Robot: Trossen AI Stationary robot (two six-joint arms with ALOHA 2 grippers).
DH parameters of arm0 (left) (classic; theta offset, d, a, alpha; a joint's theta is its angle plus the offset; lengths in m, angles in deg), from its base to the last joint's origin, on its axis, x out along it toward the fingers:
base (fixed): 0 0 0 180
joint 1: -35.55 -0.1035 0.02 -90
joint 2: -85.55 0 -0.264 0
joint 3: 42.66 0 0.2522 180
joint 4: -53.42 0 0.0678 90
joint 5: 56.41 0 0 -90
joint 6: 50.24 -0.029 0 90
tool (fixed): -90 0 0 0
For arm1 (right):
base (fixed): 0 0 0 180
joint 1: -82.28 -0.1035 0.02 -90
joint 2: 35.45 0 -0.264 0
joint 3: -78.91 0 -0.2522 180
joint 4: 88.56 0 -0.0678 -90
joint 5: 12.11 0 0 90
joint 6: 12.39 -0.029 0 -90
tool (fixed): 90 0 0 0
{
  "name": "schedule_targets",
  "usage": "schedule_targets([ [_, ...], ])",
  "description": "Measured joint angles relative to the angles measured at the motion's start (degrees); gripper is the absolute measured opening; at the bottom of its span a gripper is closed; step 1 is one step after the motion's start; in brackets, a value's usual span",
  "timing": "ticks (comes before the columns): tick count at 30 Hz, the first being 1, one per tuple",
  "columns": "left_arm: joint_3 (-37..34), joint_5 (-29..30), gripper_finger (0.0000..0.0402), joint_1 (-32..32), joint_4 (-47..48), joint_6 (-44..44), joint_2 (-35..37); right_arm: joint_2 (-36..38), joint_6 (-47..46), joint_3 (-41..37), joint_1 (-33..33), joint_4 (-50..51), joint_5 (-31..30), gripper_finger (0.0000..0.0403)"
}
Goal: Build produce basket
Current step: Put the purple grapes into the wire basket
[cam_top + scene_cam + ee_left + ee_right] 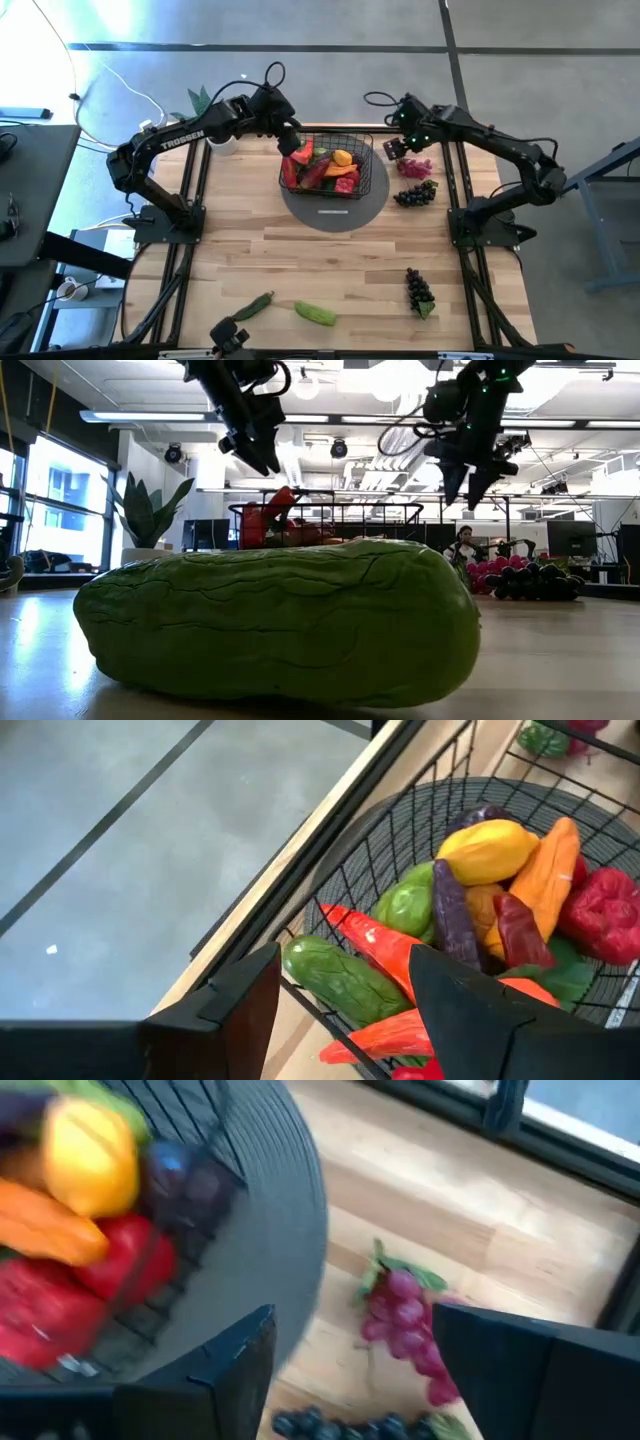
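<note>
One black wire-mesh basket (368, 160) sits at the far middle of the wooden table (330, 265), resting on a grey round mat (335, 212). It is heaped with produce (322, 166): red and orange peppers, a yellow piece, a green one and a dark purple one (the left wrist view shows them best, crowded against the wire wall).

Just right of the basket, on the bare wood, lie a pink grape bunch (415, 167) and, nearer the front, a dark grape bunch (416, 194), close together. Another dark grape bunch (419, 291) lies well apart, toward the front right. Along the front edge rest a wrinkled green cucumber (316, 313) and, to its left, a darker green vegetable (253, 306). In the low view the cucumber fills the foreground.

The left gripper (291, 139) hangs over the basket's far left corner, its fingers (245, 1005) parted with nothing between them; the basket's rim and a green vegetable show in the gap. The right gripper (393, 149) hovers above the table between the basket's right side and the pink grapes, its fingers (240, 1360) spread wide and holding nothing, the pink bunch visible below in the gap.

A potted green plant (203, 103) stands at the far left corner of the table, behind the left arm.
</note>
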Motion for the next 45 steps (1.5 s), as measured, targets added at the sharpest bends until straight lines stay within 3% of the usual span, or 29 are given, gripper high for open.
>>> schedule_targets([
  [4, 0.0, 0.0, 0.0211, -0.8, -0.6, 0.5, 0.0, -2.3, 8.0, 0.0, 3.2, 3.4, 3.5, 0.0267],
  [9, 0.0, 0.0, 0.0211, -1.5, -2.3, 0.7, 0.0, -6.5, 13.7, 0.0, 5.3, 5.4, 3.0, 0.0268],
  [20, 0.0, 0.5, 0.0211, -1.8, -3.3, 1.6, 0.0, -15.2, 17.0, 0.0, 6.2, 8.8, 2.8, 0.0268],
  [36, 0.0, 0.6, 0.0211, -1.8, -3.4, 1.6, 0.0, -25.7, 12.0, 0.0, 7.2, 9.2, -3.1, 0.0267],
  [40, 0.0, 0.6, 0.0211, -1.8, -3.3, 1.6, 0.0, -26.3, 10.8, 0.0, 7.8, 10.3, -6.7, 0.0247],
  [45, 0.0, 0.6, 0.0211, -1.8, -3.3, 1.6, 0.0, -26.3, 10.5, 0.0, 8.4, 11.3, -9.0, 0.0173],
])
